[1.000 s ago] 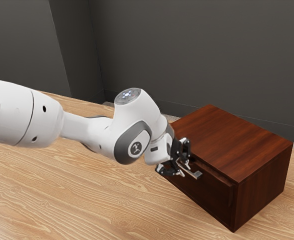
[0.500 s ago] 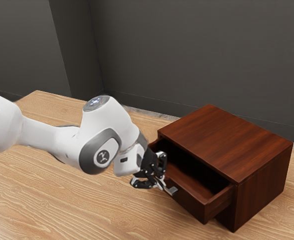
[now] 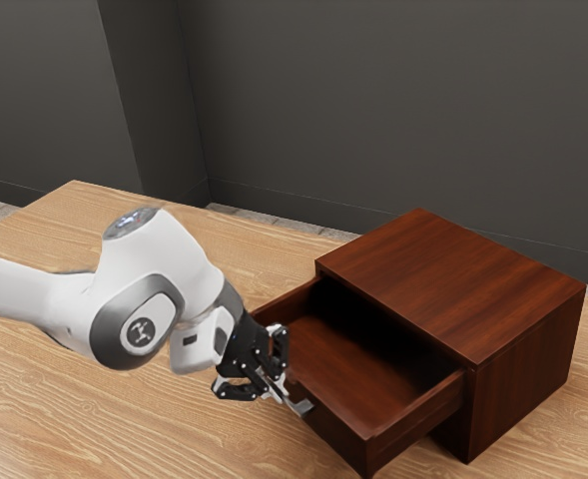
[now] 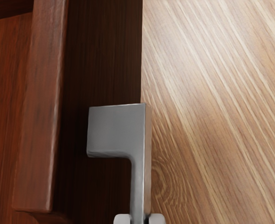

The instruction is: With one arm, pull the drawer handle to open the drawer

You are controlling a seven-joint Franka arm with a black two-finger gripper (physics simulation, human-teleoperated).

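The gripper (image 3: 279, 392) pinches the handle (image 3: 300, 407) between its jaws from two sides, giving the arm a firm hold to haul on. The drawer (image 3: 345, 371) stands well out of the cabinet (image 3: 453, 279), its inside open.

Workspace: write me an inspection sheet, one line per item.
Surface: wooden table, light grain.
Job's things: dark wood cabinet on the table toward the exterior view's right; its drawer stands well open; metal handle on the drawer front.
Clutter: nothing seen.
Grippers: gripper low at the drawer front, fingers closed on the handle from two sides.
Cables: nothing seen.
Surroundings: dark grey walls behind the table.
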